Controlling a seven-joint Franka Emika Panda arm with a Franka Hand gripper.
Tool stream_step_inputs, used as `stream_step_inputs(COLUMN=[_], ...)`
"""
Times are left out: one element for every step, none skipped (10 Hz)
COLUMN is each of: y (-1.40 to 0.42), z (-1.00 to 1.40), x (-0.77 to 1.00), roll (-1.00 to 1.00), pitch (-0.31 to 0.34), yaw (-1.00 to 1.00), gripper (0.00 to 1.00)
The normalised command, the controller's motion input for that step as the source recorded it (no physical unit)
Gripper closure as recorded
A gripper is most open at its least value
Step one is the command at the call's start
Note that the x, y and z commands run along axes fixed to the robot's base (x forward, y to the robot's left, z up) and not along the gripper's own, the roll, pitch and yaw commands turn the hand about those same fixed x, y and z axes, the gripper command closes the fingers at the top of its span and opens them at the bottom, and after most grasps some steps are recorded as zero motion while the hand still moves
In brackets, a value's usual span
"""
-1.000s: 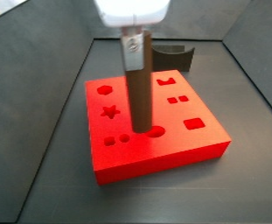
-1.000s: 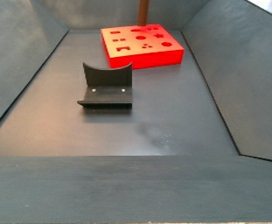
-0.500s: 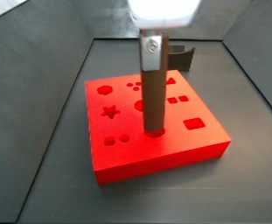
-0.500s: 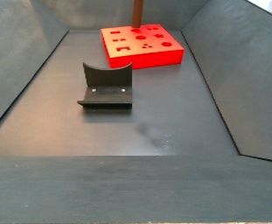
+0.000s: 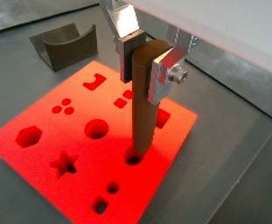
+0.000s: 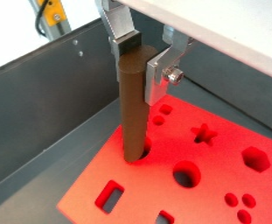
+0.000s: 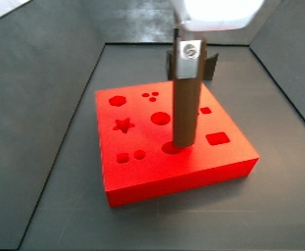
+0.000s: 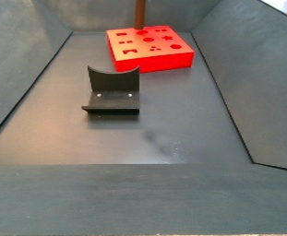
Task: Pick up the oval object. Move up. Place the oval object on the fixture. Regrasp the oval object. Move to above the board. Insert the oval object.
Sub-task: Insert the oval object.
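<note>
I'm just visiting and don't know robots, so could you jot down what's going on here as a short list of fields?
hand: the gripper, above the red board, shut on the top of the peg
held piece: oval object, a slim brown peg, upright
peg's lower end: at a cut-out in the board; depth cannot be told
board: red slab with star, round, square and hexagon cut-outs
fixture: dark notched block standing on the floor, apart from the board, nothing on it
</note>
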Motion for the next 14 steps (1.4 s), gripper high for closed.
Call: stream_step_inputs(y=[0.01,0.00,-0.02,-0.05,0.00,-0.10,-0.10,0.00,0.00,0.00,0.00,0.00,-0.09,-0.03], z=[0.00,-0.09,0.00,0.00,0.00,0.00,0.00,0.00,-0.11,-0.17,-0.05,-0.15,-0.18,-0.11], x=[0.00,-0.05,-0.08,0.00,0.00,0.05,0.09,0.00,0.06,0.07,0.00,0.00,0.00,0.00], roll=[0.00,0.10,0.27,0.13,0.02,0.28,0.25,0.01,0.17,0.13,0.01,0.05,0.09,0.04], pitch=[0.007,0.023,0.154,0.104,0.000,0.140,0.136,0.000,0.049,0.017,-0.004,-0.040,-0.043,-0.029], yaw=[0.00,0.00,0.00,0.00,0.00,0.05,0.08,0.00,0.05,0.03,0.00,0.00,0.00,0.00], gripper=[1.00,1.00,1.00,1.00,1.00,1.00,1.00,1.00,1.00,1.00,1.00,1.00,1.00,1.00])
